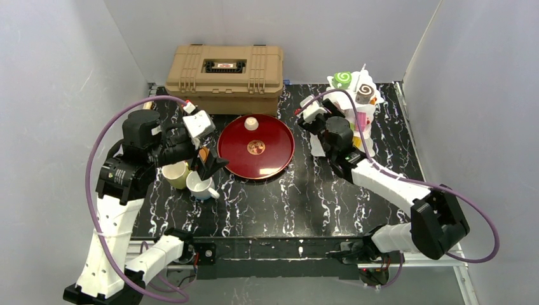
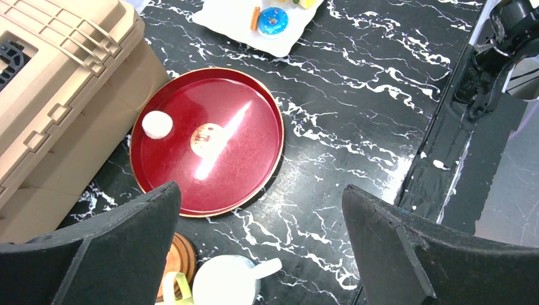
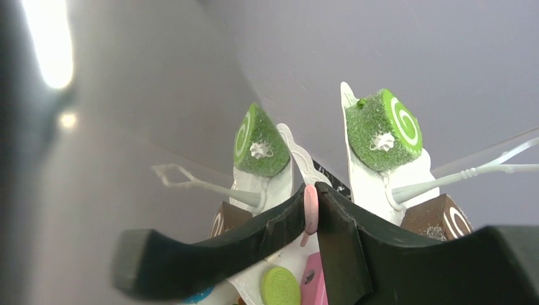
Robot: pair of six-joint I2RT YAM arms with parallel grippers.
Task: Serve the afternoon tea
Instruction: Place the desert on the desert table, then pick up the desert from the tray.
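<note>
Pink disc (image 3: 311, 208) edge-on between right fingers (image 3: 343, 223), partly hidden.

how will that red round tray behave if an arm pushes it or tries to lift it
The red tray looks glossy, given the glare, so it is probably slick to pinch. It lies flat with a low rim, so a push would likely slide it, not tip it. The small white pastry on it may shift if it tilts.

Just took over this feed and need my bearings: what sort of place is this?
Probably a lab test cell staged for tea: bare grey walls box in a black marble-look table, with toy pastries on a white stand and a red tray.
</note>
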